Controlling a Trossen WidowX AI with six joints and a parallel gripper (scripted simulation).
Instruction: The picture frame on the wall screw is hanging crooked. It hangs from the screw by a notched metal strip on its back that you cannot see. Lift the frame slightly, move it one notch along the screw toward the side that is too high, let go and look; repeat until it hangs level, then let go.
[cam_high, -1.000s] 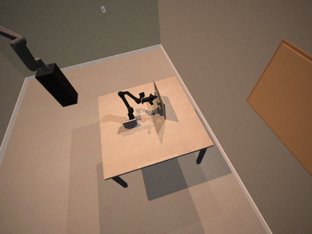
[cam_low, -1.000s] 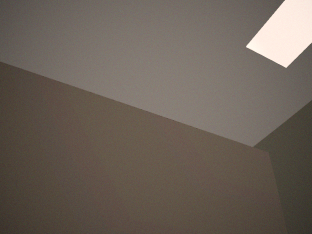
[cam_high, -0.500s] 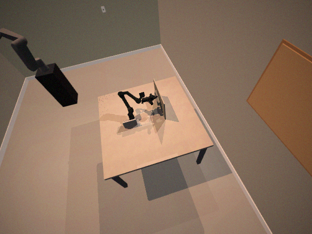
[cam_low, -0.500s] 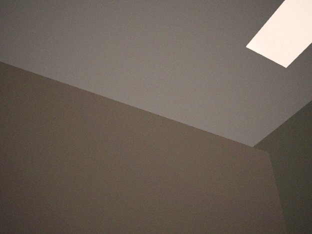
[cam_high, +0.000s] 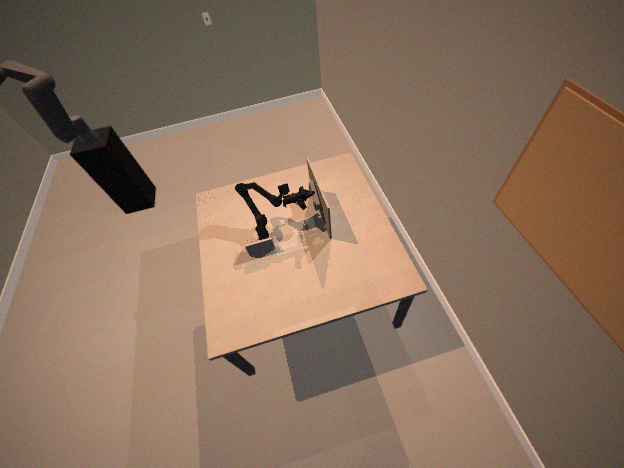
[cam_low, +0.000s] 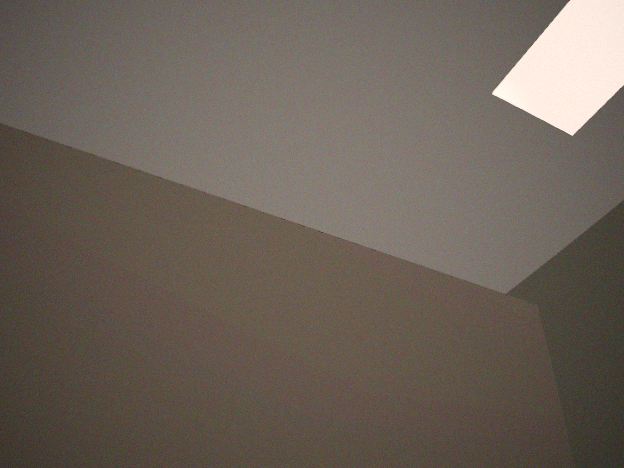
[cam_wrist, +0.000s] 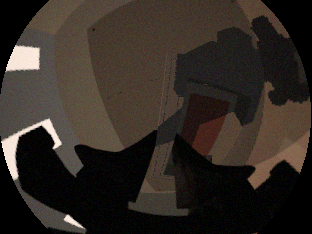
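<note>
The picture frame (cam_wrist: 214, 104), with a grey border and a dark red picture, shows right of centre in the wrist view, partly in shadow. A thin pale upright strip, which looks like its side edge, runs down between the fingers. My gripper (cam_high: 312, 192) (cam_wrist: 166, 134) is shut on the frame, at the near face of the upright panel (cam_high: 310, 172). In the top view the panel is nearly edge-on, so the frame's tilt cannot be told. The screw and the notched strip are hidden. The exterior view shows neither the frame nor the gripper.
The arm's base (cam_high: 260, 247) stands on the table (cam_high: 282, 302) in front of the panel. A dark box (cam_high: 114, 171) on a jointed grey arm is at the upper left. A large orange-brown board (cam_high: 569, 201) is at the right. The exterior view shows walls, ceiling and a bright ceiling light (cam_low: 564, 75).
</note>
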